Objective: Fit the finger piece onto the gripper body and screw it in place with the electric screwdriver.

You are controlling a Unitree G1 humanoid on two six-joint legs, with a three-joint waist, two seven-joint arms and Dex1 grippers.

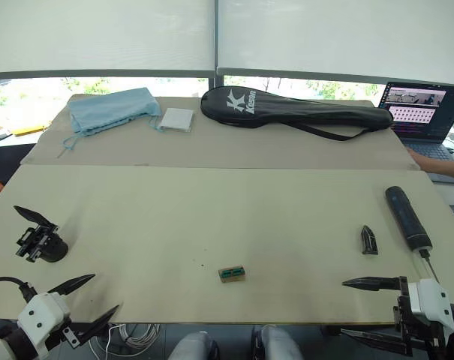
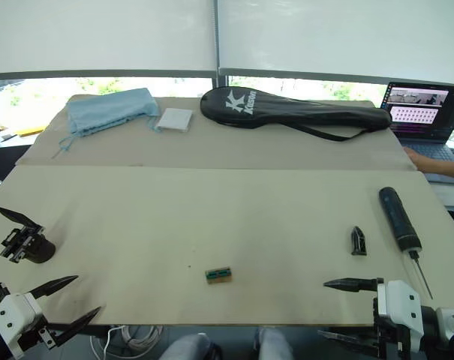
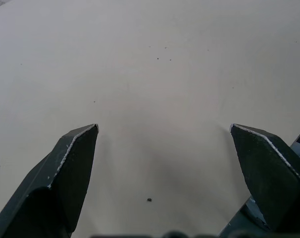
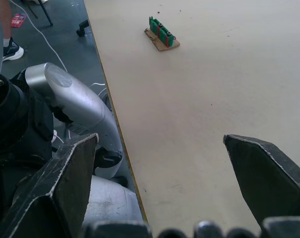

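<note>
Evidently nothing is gripped yet: the left pincer (image 1: 84,300) and right pincer (image 1: 362,307) hang spread and empty at the counter's (image 1: 211,217) near corners, each by its own part. The gripper body (image 1: 40,240) sits at the left edge; the finger piece (image 1: 369,240) and electric screwdriver (image 1: 408,221) lie near the right edge. The racket bag (image 1: 287,111) along the far edge reads "Kason".

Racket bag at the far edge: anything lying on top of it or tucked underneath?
Nothing lies on top of the racket bag; its strap trails onto the table. Whatever is underneath or inside cannot be seen.
</note>
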